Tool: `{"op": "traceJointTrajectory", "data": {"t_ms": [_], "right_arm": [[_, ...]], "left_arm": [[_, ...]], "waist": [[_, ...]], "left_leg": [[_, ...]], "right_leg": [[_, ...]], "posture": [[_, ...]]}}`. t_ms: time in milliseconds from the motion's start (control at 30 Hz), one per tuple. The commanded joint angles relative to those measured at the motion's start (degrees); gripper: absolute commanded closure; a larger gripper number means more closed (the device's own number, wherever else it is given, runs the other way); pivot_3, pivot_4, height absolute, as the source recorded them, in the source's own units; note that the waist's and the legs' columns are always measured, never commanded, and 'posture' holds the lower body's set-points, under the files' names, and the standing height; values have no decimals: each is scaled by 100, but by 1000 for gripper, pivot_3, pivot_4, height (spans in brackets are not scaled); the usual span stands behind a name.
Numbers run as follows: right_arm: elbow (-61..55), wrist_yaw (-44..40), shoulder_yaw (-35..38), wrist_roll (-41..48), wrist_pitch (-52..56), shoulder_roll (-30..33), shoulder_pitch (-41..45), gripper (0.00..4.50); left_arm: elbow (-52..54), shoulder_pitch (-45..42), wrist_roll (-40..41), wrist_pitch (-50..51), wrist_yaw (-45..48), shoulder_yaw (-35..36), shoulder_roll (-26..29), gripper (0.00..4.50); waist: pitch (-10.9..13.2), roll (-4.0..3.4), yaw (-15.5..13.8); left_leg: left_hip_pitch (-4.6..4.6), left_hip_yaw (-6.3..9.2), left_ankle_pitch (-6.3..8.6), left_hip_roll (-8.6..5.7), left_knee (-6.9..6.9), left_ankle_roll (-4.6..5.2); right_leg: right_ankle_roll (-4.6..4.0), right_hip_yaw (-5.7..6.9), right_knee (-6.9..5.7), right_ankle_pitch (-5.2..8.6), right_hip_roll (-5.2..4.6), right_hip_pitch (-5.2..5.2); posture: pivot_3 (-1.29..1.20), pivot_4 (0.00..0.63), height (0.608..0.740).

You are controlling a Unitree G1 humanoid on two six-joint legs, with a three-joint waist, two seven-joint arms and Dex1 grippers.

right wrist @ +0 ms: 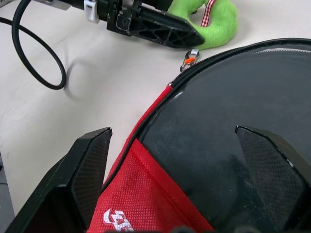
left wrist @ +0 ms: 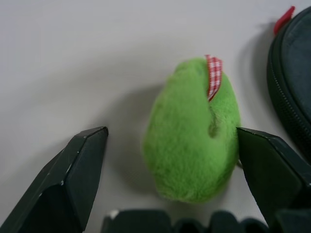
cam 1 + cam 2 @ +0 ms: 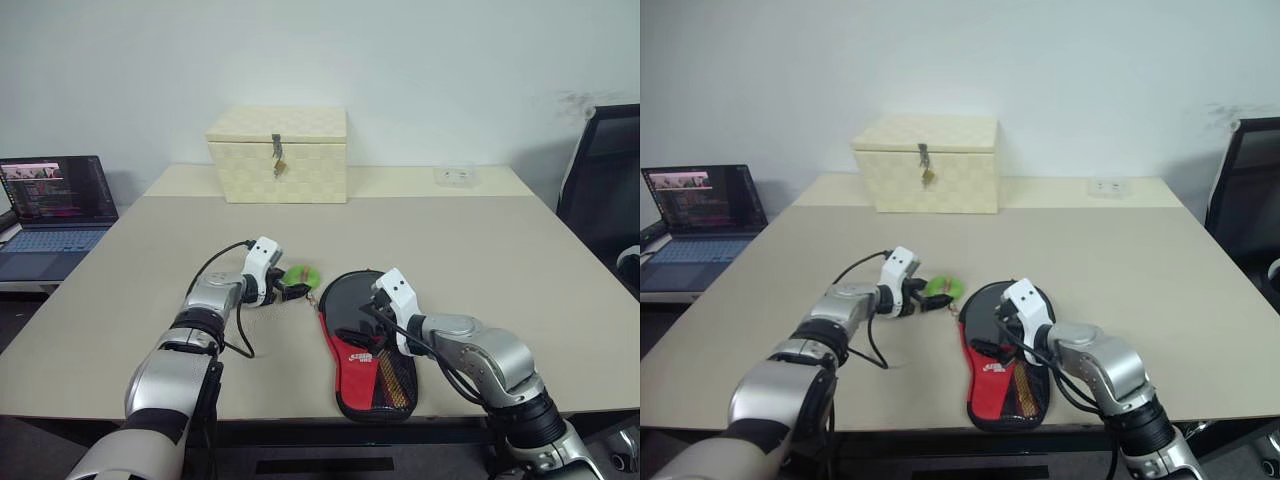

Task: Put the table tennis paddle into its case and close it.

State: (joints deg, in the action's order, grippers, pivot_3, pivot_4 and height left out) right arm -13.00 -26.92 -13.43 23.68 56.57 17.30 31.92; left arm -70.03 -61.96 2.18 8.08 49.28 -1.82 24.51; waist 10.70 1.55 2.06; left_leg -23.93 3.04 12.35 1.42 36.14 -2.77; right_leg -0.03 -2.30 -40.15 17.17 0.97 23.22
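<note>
My left gripper (image 2: 167,184) has its jaws spread wide around a fuzzy green pull tag (image 2: 192,131), which lies between the two black fingers (image 2: 68,179), one fingertip just at its side, nothing pinched. I judge the tag is bracketed this way so I can close on it and draw the zipper round. My right gripper (image 1: 172,179) also stands spread, empty, hovering over the round end of the case (image 3: 365,345), probably to hold the pouch steady while the zip is pulled. The case lies flat at the near middle of the table (image 3: 480,240), round end far, red logo panel and mesh pocket toward the near edge. I cannot see the table tennis paddle itself; I judge it is already inside. My right wrist view shows the small metal zipper slider (image 1: 189,57) at the case's rim beside the tag, which the head views cannot resolve. The head views add the surroundings: a cream latched box (image 3: 280,153) at the far side and a laptop (image 3: 55,205) far left.
</note>
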Motion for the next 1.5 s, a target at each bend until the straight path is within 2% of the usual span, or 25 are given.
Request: {"op": "traceJointTrajectory", "data": {"t_ms": [33, 367, 400, 433, 833, 967, 1200, 1500], "right_arm": [[-232, 70, 118, -33, -106, -73, 41, 0], [392, 89, -130, -493, -538, -260, 350, 0], [499, 74, -194, -558, -575, -286, 338, 0], [610, 42, -292, -639, -629, -289, 303, 0], [1175, -126, -743, -1361, -900, 81, -178, 0], [926, -177, -800, -1389, -742, 195, -428, 0], [543, -339, -1088, -1528, -602, 477, -806, 0], [-137, -523, -1364, -1562, -305, 977, -1325, 0]], "left_arm": [[-69, -94, -90, -75, 58, 39, -45, 536], [-24, -11, -111, -111, 65, 106, -40, 4099], [-16, 2, -112, -117, 59, 107, -43, 4396], [-7, 13, -111, -121, 50, 109, -46, 4497], [-168, -438, -292, -468, -831, 121, -376, 4499], [-407, -807, -789, -905, -1462, -171, -573, 4499], [-701, -1375, -1204, -1169, -2491, -210, -971, 4499], [-849, -1815, -2502, -1902, -3264, -1141, -1525, 4499]], "waist": [[0, 0, 0], [0, 0, 4], [0, 1, 10], [0, 1, 14], [-8, 10, -8], [-16, 23, -27], [-20, 29, -20], [-23, 34, -31]], "left_leg": [[0, 0, 0, 0, 0, 0], [6, -1, 0, 0, 5, 0], [7, -1, 0, 0, 6, 0], [8, -1, -1, 0, 7, 0], [10, 6, 0, -7, 69, 0], [9, 7, 0, -11, 82, 0], [9, 3, 1, -15, 79, 0], [7, 5, 1, -29, 77, 0]], "right_leg": [[0, 0, 0, 0, 0, 0], [0, -1, -14, 0, 0, 0], [0, -1, -16, 0, 1, 0], [0, -2, -19, 0, 1, 0], [17, 1, -70, 10, 7, -8], [41, -2, -73, 10, 15, -13], [44, -6, -69, 11, 13, -14], [50, -6, -64, 14, 5, -16]], "posture": [[0, 150, 740], [0, 150, 740], [0, 150, 740], [0, 150, 740], [0, 150, 740], [0, 150, 740], [0, 150, 740], [0, 150, 740]]}}
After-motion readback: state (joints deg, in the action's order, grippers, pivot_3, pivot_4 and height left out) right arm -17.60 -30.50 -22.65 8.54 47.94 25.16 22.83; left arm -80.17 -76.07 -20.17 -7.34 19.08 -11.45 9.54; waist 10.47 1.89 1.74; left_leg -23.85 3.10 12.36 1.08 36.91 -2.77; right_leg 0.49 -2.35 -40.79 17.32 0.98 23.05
